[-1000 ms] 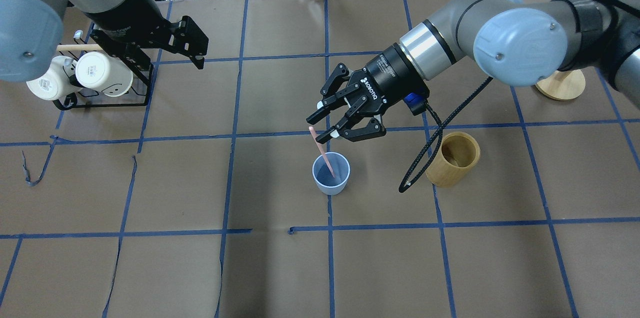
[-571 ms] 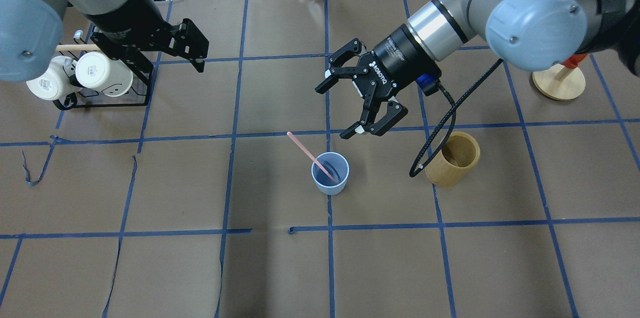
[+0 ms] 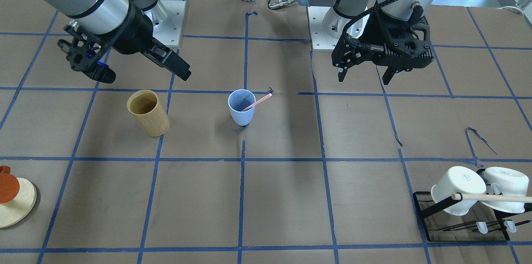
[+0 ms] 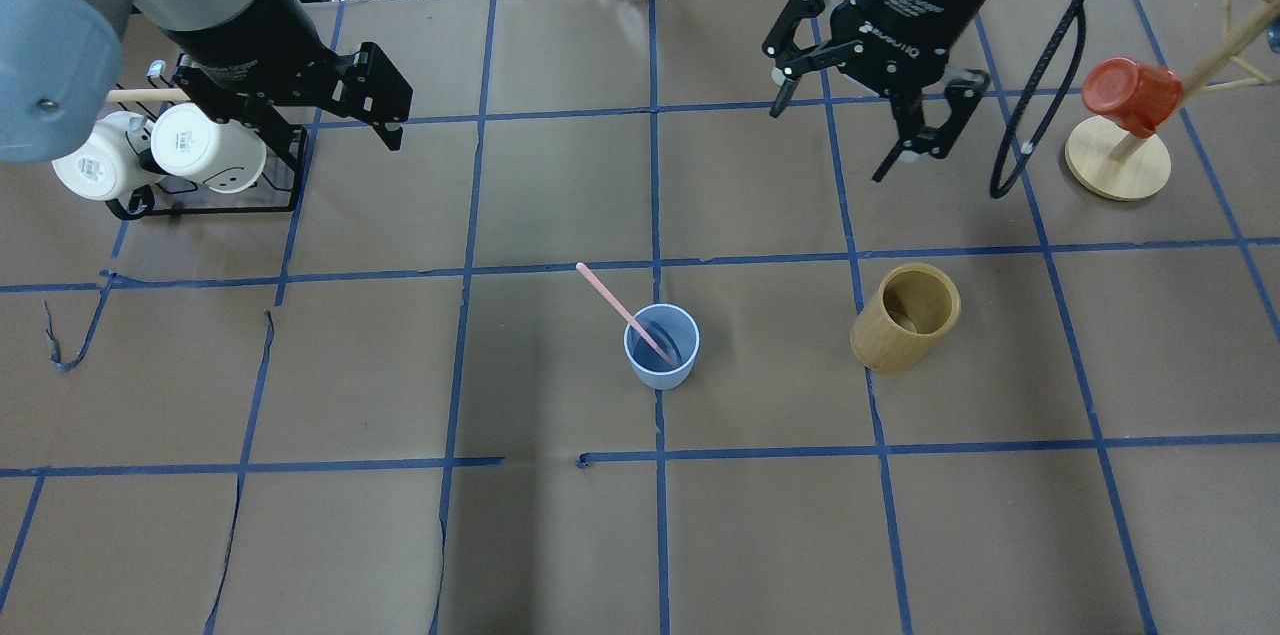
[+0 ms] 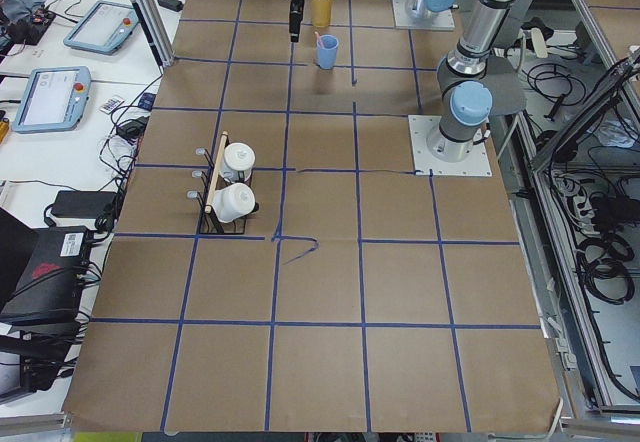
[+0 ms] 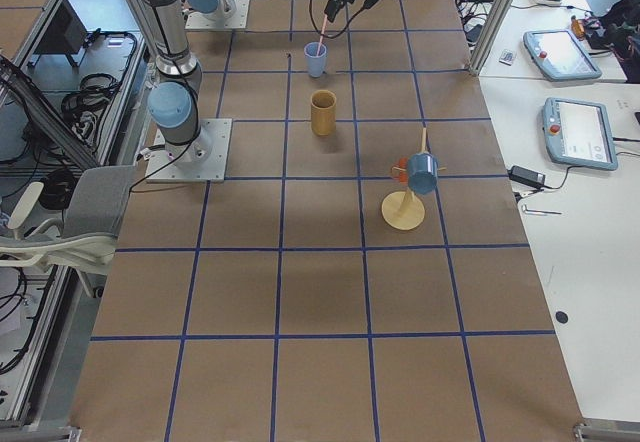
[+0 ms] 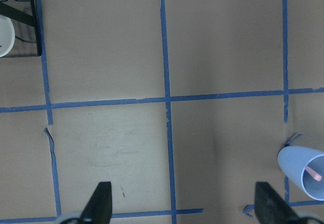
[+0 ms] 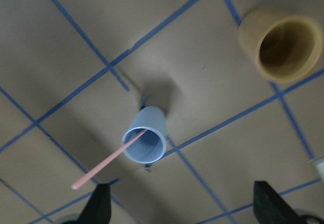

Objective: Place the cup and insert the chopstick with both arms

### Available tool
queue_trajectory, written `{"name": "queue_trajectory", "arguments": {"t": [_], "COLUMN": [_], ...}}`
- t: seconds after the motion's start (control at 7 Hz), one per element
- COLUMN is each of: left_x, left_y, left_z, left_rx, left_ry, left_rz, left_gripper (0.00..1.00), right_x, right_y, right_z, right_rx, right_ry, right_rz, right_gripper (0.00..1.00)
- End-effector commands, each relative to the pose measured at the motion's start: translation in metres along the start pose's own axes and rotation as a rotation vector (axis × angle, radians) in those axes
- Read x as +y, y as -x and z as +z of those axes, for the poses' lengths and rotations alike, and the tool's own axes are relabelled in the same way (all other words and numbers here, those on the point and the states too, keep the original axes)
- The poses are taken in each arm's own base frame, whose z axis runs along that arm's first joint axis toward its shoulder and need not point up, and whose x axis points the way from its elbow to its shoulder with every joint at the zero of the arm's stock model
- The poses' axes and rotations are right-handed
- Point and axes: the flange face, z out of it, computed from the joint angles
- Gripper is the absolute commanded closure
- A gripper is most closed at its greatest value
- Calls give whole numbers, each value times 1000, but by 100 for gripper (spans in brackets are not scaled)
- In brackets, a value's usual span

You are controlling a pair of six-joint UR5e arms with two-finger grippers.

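Overhead exterior view: brown paper-covered table [image 4: 300, 535] is shown with wide bare room around its centre.
Right gripper [image 4: 835, 137]: drawn back toward the far edge since a second ago; fingers spread, nothing held.
Left gripper [image 3: 363, 77]: spread, empty, parked near the black wire rack [image 4: 200, 200].
Light blue plastic cup [image 4: 660, 355]: stood upright mid-table, well apart from the tan wooden cylinder [image 4: 905, 317].
Thin pink chopstick [image 4: 612, 297]: released, leant on the cup's rim; insertion is judged done.

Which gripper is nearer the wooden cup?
Right. The right gripper hangs raised close by the wooden cup; the left gripper is far off, on the other side of the blue cup.
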Motion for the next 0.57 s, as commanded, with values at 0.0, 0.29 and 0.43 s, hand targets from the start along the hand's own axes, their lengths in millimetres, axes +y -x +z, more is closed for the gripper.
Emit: {"name": "queue_trajectory", "arguments": {"t": [0.0,0.29,0.43], "left_x": [1,0,0], "left_y": [0,1,1], "left_z": [0,0,0], "left_rx": [-1,-1,-1], "left_ry": [0,0,0], "left_rz": [0,0,0], "left_gripper": [0,0,0], "right_x": [10,4,-8], "right_y": [-19,-38,-49], "right_z": [-28,-36,-41], "right_rx": [133,159,161], "right_ry": [-118,-110,-129], "right_rz": [-408,-499,-474], "right_gripper": [0,0,0]}}
